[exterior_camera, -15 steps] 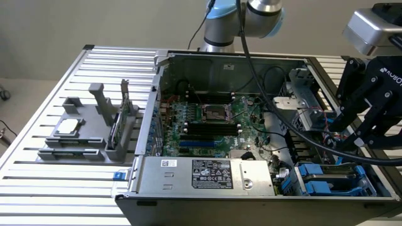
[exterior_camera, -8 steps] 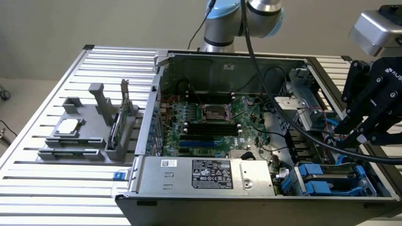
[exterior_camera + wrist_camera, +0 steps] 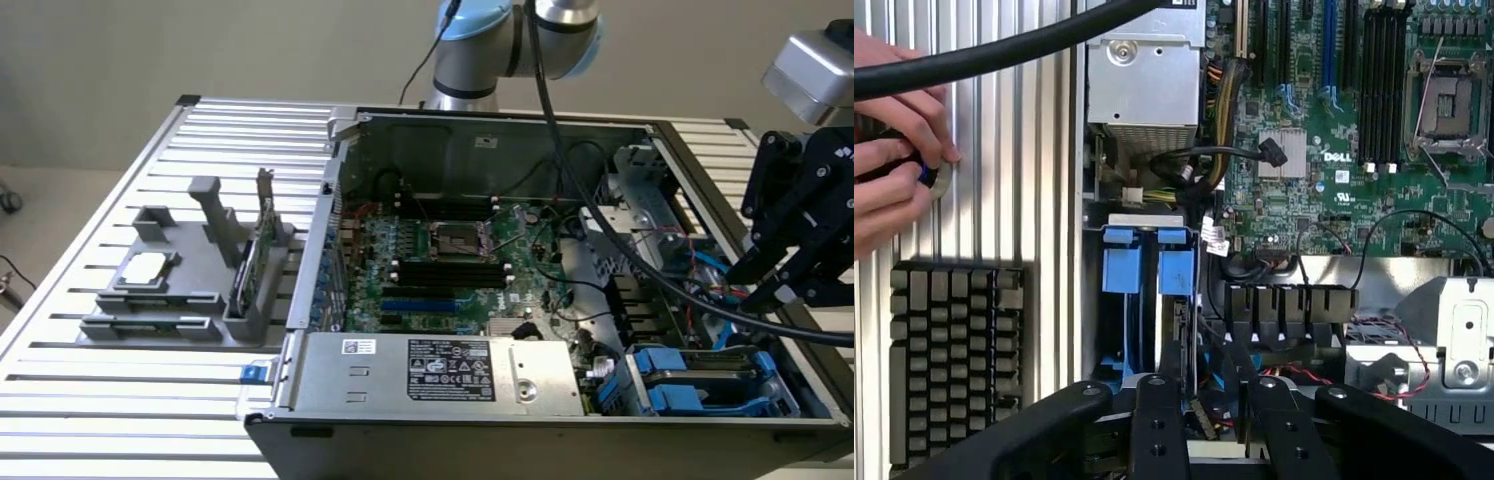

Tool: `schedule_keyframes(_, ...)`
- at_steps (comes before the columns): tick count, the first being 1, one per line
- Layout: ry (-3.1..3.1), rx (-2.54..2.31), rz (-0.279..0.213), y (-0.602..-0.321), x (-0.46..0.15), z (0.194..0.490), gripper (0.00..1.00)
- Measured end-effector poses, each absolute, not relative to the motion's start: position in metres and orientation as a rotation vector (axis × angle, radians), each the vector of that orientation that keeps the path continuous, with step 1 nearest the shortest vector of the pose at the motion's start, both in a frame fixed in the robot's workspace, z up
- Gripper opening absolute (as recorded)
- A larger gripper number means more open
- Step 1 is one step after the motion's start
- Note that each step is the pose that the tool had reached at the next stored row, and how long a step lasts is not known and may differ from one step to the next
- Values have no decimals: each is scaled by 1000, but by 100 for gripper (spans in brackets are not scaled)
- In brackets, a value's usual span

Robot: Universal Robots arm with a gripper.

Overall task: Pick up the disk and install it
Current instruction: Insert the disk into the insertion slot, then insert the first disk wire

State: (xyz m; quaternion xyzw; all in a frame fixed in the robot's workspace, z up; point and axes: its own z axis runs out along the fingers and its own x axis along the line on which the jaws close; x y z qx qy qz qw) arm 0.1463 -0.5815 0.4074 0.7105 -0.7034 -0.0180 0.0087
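Listing the bench contents, item by item.

1. Gripper (image 3: 763,290): black, at the right edge of the exterior view, hanging over the right side of the open computer case (image 3: 327,250). The jaws stand apart and most likely hold something between them. The wrist view also shows the gap.
2. Disk (image 3: 665,368): grey body in a blue carrier, seated in the drive bay at the lower right of the exterior view, inside the case. It lies below the gripper. In the wrist view the disk (image 3: 1149,270) lies just beyond the gripper (image 3: 1204,375); contact cannot be told.
3. Power supply (image 3: 441,368): silver box with a label, lower centre, beside the disk's bay.
4. Motherboard (image 3: 454,270): green, centre of the case.
5. Black cable (image 3: 627,270): running from the arm (image 3: 494,50) at upper centre down across the case.
6. Grey fixture (image 3: 174,300): on the slatted table (image 3: 134,400) at the exterior view's left, holding a processor chip (image 3: 147,268) and an upright green card (image 3: 244,275).
7. Wrist view extras: a person's hand (image 3: 894,150) and a keyboard (image 3: 954,360), both on the table outside the case.
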Motion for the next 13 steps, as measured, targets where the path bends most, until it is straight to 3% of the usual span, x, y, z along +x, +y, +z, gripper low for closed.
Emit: schedule_keyframes(13, -2197, 2219, -56, -581, 147, 407, 31)
